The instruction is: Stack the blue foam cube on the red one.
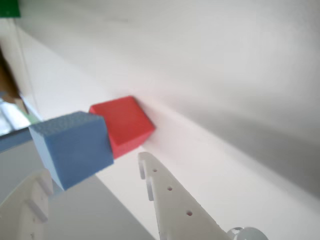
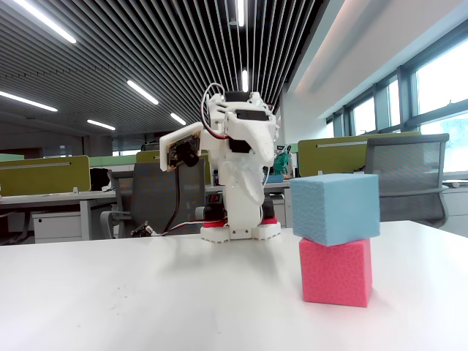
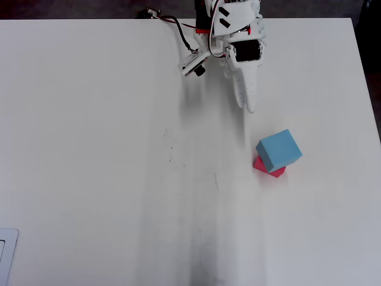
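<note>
The blue foam cube rests on top of the red one, turned slightly so its corners overhang. From overhead, the blue cube covers most of the red cube, right of the table's middle. The wrist view shows the blue cube in front of the red cube. My gripper is pulled back near the arm's base, well clear of the stack and touching neither cube. In the wrist view the gripper has its fingertips apart with nothing held between them.
The white table stretches wide to the left and front of the stack. The arm's base and its cables stand at the far edge. A white object pokes in at the overhead view's bottom-left corner. Office desks and chairs lie beyond the table.
</note>
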